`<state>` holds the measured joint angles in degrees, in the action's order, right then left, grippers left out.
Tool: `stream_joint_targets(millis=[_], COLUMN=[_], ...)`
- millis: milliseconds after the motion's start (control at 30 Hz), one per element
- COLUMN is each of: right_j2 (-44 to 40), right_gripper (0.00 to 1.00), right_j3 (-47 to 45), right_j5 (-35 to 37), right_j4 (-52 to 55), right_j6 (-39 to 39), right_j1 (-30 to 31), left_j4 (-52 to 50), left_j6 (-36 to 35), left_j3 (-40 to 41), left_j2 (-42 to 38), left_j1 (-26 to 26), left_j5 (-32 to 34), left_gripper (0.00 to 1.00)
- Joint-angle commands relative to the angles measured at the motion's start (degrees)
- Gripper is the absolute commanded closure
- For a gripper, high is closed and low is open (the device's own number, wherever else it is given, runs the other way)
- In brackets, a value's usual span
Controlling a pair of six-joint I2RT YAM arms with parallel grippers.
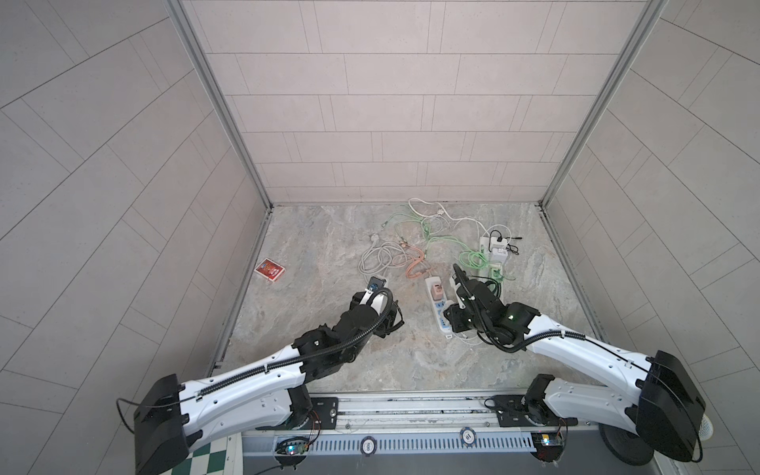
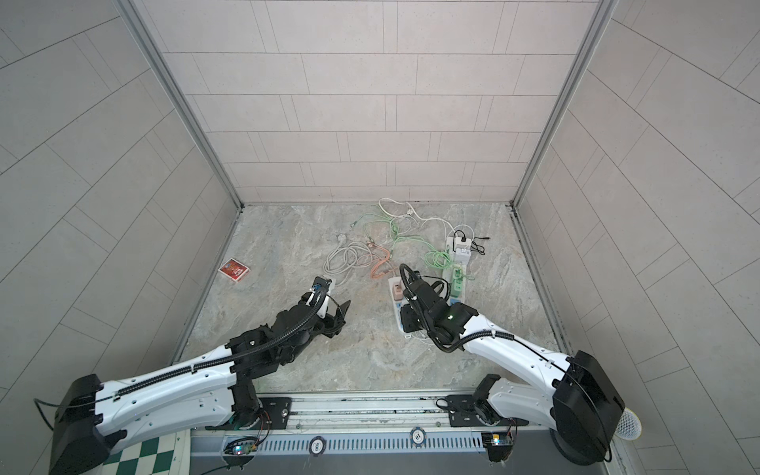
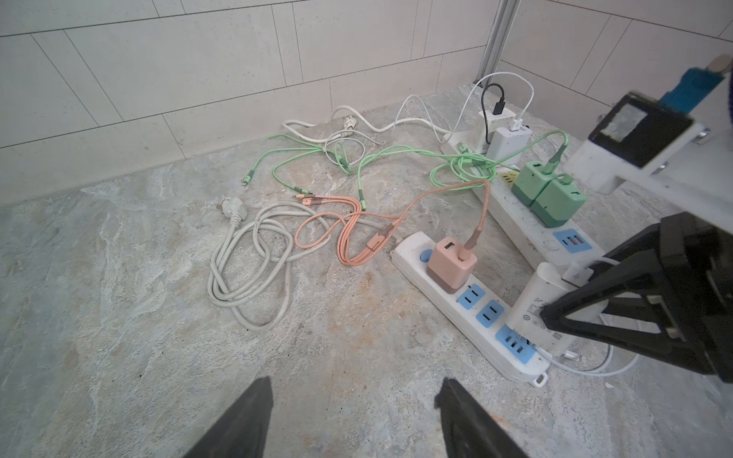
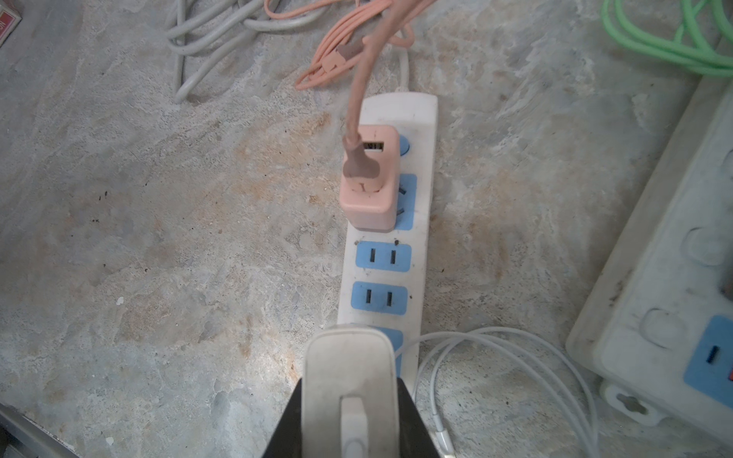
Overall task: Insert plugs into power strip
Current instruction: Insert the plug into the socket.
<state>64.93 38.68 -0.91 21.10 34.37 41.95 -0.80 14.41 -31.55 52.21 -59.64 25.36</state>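
Note:
A white power strip [image 4: 396, 107] with blue sockets lies on the stone floor, also seen in both top views [image 1: 439, 316] [image 2: 392, 283] and the left wrist view [image 3: 408, 250]. A pink plug [image 4: 369, 182] [image 3: 452, 263] [image 1: 436, 291] with a pink cable sits in its far socket. My right gripper [image 4: 349, 392] [image 3: 563, 313] is shut on a white plug [image 4: 349, 365] [image 3: 535, 305], which is held tilted over the strip's near blue socket; its prongs are hidden. My left gripper [image 3: 355, 390] [image 2: 343, 308] stands open over bare floor to the left of the strip.
A second white strip [image 3: 527, 226] [image 1: 495, 271] to the right carries two green plugs [image 3: 547, 194] and white plugs [image 3: 507, 142]. Green, pink and grey cables [image 3: 246, 269] lie tangled behind. A red card pack [image 1: 269, 270] rests near the left wall.

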Motion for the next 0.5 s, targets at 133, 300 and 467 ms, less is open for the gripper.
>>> stream_joint_targets(millis=[133, 300, 467], right_j2=[0.68, 1.67, 2.38], right_gripper=[1.0, 1.0, 1.0], right_j3=[-1.04, -1.41, -2.07], right_j5=[0.03, -0.05, -0.19], right_j4=[-4.2, -4.71, -5.3], right_j6=[1.75, 1.84, 2.01], right_j1=[0.5, 0.52, 0.5], left_j4=[-0.94, -1.02, -1.26], left_j6=[-0.12, -0.18, -0.23], left_j3=[0.63, 0.7, 0.71], left_j2=[-0.78, -0.44, -0.62], left_j1=[-0.04, -0.04, 0.01], left_j5=[0.69, 0.26, 0.33], left_gripper=[0.28, 0.28, 0.28])
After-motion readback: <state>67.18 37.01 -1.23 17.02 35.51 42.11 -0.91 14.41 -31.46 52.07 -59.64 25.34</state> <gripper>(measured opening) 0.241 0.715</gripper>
